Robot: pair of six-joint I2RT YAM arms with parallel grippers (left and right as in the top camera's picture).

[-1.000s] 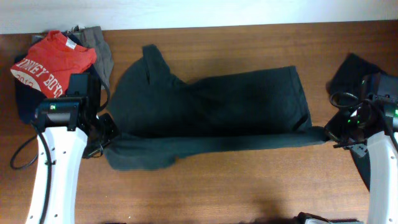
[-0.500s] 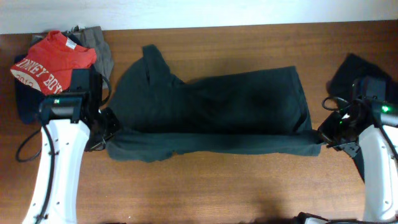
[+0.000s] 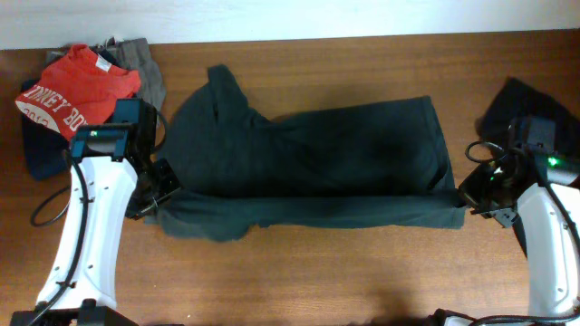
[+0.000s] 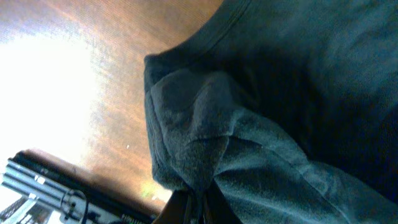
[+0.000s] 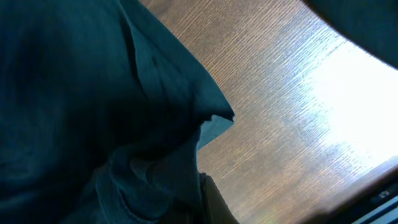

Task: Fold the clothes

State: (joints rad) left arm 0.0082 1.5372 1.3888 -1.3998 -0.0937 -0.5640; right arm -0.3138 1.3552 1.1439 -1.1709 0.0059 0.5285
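Overhead view. A dark shirt lies spread across the middle of the table, collar and sleeve toward the left arm, hem toward the right arm. Its near edge is doubled over into a long band that runs from one tool to the other and is held up in the air between them. The left tool sits at the left end of this band, the right tool at the right end; each touches the fabric.

Left wrist view. Fabric is bunched into a rounded fold and drawn down between the fingers at the bottom edge; the tool is clamped on the shirt. Bare wood shows to the left of the fold, under strong glare.

Right wrist view. A corner of the shirt juts out over the wood, and the cloth below it gathers at the one visible finger at the bottom edge; this tool, too, is pressed together on the shirt.

Far left corner of the table: a red garment with white lettering lies on a navy garment, with a grey garment just beside it. At the right edge, behind the right arm, lies a black garment, apart from the shirt.
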